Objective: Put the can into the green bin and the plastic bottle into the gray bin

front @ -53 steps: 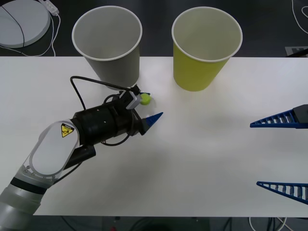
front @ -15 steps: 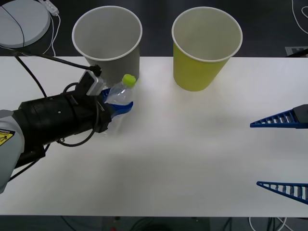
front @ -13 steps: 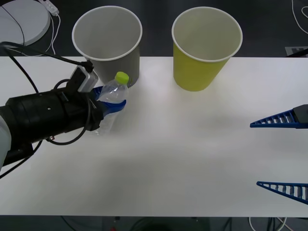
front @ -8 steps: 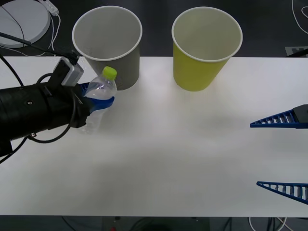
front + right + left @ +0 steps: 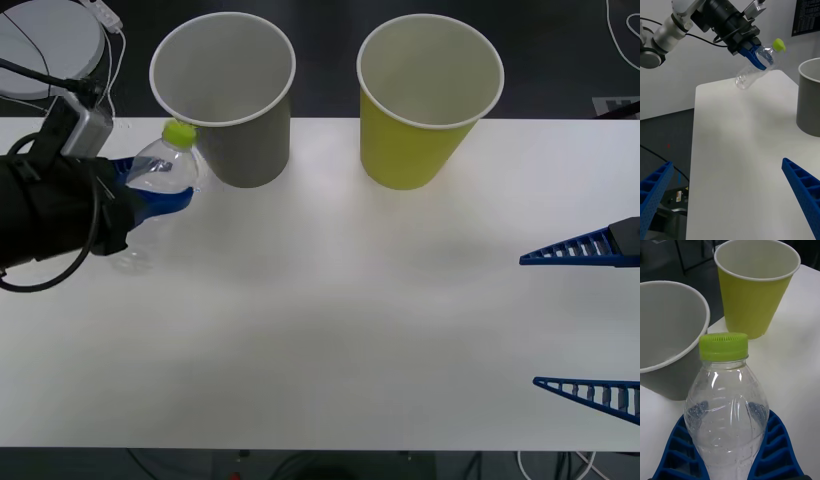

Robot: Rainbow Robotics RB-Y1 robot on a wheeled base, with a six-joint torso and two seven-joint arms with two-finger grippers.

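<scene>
Left gripper (image 5: 150,195) fingers clamp the bottle (image 5: 158,185), tilted, raised off the surface (image 5: 350,300) beside the gray bin (image 5: 228,95). Right gripper (image 5: 585,320) fingers spread wide near the right edge.

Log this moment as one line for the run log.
left claw: shut on clear plastic bottle with lime-green cap, lifted beside gray paper-cup bin | right claw: open, idle

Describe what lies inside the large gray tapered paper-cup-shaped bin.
The gray tapered paper-cup-shaped bin shows only pale inner wall; its bottom is hidden below the rim. The clear ribbed plastic bottle is outside it, held off the white table by the left gripper.
</scene>
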